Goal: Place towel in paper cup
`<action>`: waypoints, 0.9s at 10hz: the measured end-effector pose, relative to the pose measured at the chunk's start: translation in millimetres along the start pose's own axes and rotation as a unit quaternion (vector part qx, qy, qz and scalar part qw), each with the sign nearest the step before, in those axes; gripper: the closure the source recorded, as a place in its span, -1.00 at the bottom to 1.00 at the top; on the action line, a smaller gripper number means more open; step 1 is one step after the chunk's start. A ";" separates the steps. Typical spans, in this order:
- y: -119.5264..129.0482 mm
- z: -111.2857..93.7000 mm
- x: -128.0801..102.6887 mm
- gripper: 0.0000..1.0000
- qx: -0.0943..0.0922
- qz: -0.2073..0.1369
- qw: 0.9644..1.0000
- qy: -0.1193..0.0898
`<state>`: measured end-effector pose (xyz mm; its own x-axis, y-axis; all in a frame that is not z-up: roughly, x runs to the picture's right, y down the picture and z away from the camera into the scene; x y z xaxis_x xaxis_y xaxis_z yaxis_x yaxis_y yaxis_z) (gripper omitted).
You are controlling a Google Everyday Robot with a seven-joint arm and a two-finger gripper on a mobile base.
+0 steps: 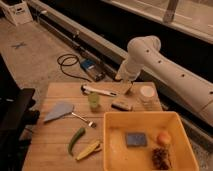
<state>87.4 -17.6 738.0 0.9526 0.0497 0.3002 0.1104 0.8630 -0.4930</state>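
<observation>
Towel (59,111) flat on surface (50,155), left side, untouched. Paper cup (147,94) upright at far right edge, well apart from it. My claw (126,88) hovers over back edge near cup, jaws apart, empty (wrong end of surface). Grasp, carry, drop all left to do, as I judge.
</observation>
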 end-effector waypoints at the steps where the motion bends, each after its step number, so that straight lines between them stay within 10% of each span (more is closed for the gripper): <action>1: -0.1 -0.1 -0.2 -0.23 0.000 0.000 1.000 0.000; 5: -0.4 -2.3 -2.4 -0.23 0.003 -0.016 1.000 0.009; 9: 1.7 17.3 -66.5 -0.23 0.002 -0.112 0.993 0.026</action>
<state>19.3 -10.8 731.3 0.9174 -0.1699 0.3598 0.3204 0.8515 -0.4150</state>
